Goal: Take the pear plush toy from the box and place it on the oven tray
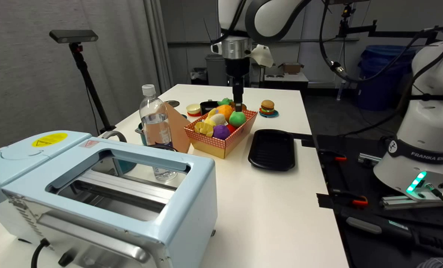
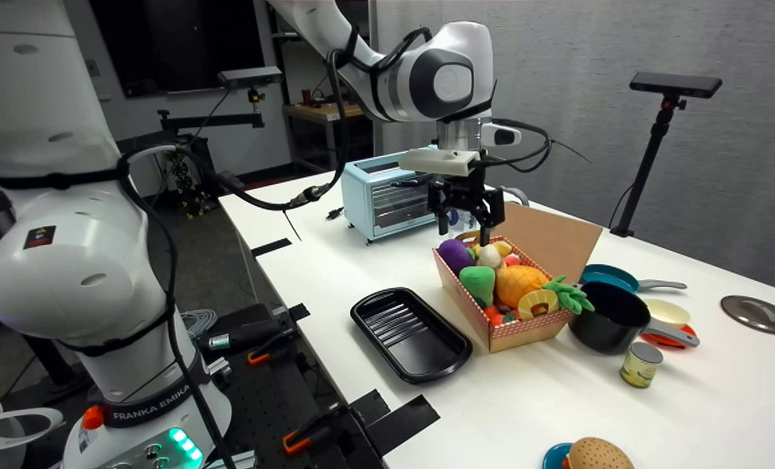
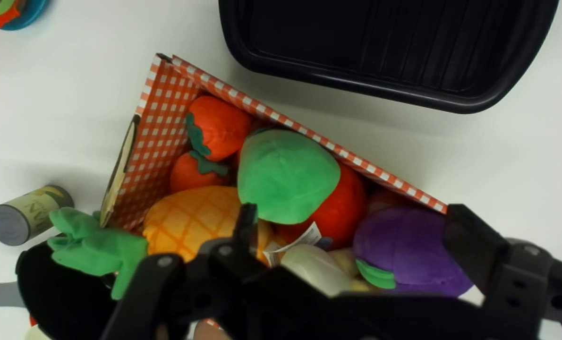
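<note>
The pear plush toy is green and rounded; it shows in both exterior views (image 1: 237, 118) (image 2: 479, 284) and in the wrist view (image 3: 285, 174). It lies on other plush toys in the orange-brown box (image 1: 206, 146) (image 2: 524, 342), against the checkered wall (image 3: 309, 133) on the tray's side. The black oven tray (image 1: 272, 149) (image 2: 420, 332) (image 3: 347, 85) lies on the table beside the box and holds nothing that I can see. My gripper (image 2: 464, 233) (image 3: 352, 208) is open and empty above the box, pointing down. In the wrist view the pear is ahead of the fingertips, nearer the left one.
The box also holds a purple plush (image 3: 404, 245), a pineapple plush (image 2: 520, 284) and several others. A lid flap (image 2: 550, 234) stands up behind it. A bottle (image 1: 156, 123), a toaster oven (image 1: 191, 193), a black pot (image 2: 605, 319) and a can (image 2: 641, 365) stand nearby.
</note>
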